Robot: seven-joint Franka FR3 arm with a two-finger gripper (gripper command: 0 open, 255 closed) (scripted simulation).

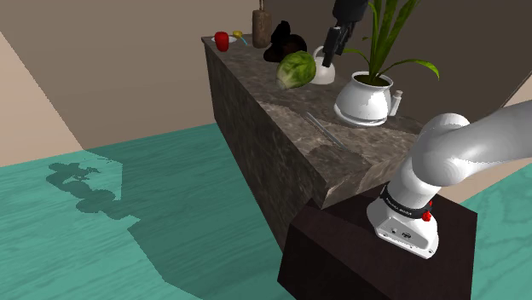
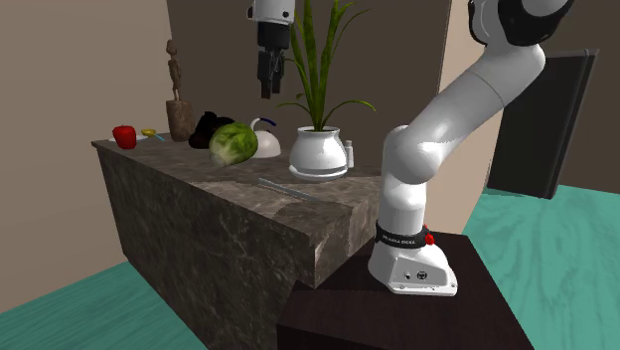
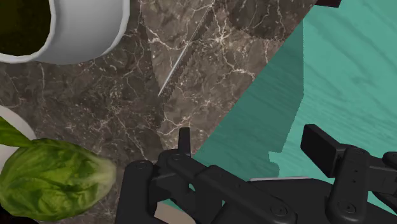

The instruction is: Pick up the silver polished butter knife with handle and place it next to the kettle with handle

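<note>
Nothing done yet: my gripper (image 2: 266,92) hangs open and empty; the knife (image 1: 325,130) lies untouched, six o'clock of the kettle (image 1: 324,72), shoulder view.

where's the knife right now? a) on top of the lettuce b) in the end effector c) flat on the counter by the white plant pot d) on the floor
c, the knife lies flat on the counter beside the pot, well apart from the raised end effector.

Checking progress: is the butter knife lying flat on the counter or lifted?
Lying flat. The knife rests on the counter beside the white plant pot; the open gripper hangs higher up, empty.
</note>
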